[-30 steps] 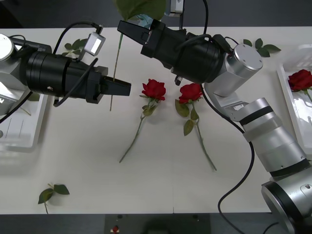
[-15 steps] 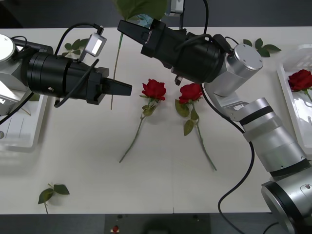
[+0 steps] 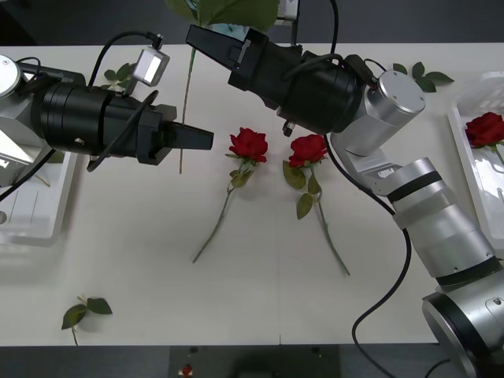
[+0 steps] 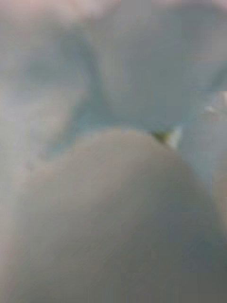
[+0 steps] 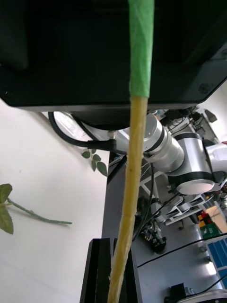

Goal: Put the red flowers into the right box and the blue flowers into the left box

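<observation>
1. Left box [image 3: 31, 216] at far left edge.
2. Left gripper [image 3: 198, 138] looks clamped on blue flower's stem [image 3: 184, 102], which hangs vertical.
3. Right gripper [image 3: 206, 38] holds the bloom end above; finger state cannot tell.

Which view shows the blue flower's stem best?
Left wrist: the stem runs full-length, green-taped above, yellowish below, between the left gripper's closed fingers. Front shows a thin line; right wrist, blurred pale petals.
</observation>
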Action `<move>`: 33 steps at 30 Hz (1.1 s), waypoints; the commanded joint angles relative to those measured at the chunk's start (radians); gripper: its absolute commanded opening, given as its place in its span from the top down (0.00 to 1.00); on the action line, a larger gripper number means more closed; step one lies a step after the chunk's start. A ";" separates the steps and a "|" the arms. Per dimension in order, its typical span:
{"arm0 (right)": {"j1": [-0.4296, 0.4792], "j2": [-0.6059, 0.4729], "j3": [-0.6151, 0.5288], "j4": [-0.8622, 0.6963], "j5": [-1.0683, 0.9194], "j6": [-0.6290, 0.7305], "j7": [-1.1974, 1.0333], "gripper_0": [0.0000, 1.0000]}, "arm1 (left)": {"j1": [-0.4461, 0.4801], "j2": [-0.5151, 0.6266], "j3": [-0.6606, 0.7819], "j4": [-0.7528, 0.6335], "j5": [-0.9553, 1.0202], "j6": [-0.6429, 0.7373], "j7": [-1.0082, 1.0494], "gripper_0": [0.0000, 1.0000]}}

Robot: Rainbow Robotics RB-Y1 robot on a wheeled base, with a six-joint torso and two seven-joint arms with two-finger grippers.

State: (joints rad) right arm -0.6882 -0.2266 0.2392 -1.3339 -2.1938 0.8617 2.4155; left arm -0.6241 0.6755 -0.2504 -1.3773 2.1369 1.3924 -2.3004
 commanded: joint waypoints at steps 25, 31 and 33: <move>-0.007 -0.112 -0.028 -0.047 0.006 0.062 -0.046 0.07 | -0.020 0.245 0.523 0.024 -0.520 0.346 0.317 1.00; -0.008 -0.255 -0.038 -0.082 0.151 0.146 -0.283 0.07 | -0.009 0.263 0.599 0.024 -0.684 0.369 0.334 1.00; -0.008 -0.295 -0.044 -0.107 0.252 0.171 -0.388 0.07 | 0.006 0.277 0.615 0.024 -0.723 0.369 0.340 1.00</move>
State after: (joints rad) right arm -0.6882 -0.4720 0.2140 -1.3709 -2.0150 1.0121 2.1277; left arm -0.6237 0.8841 0.3487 -1.3427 1.4454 1.7575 -1.9857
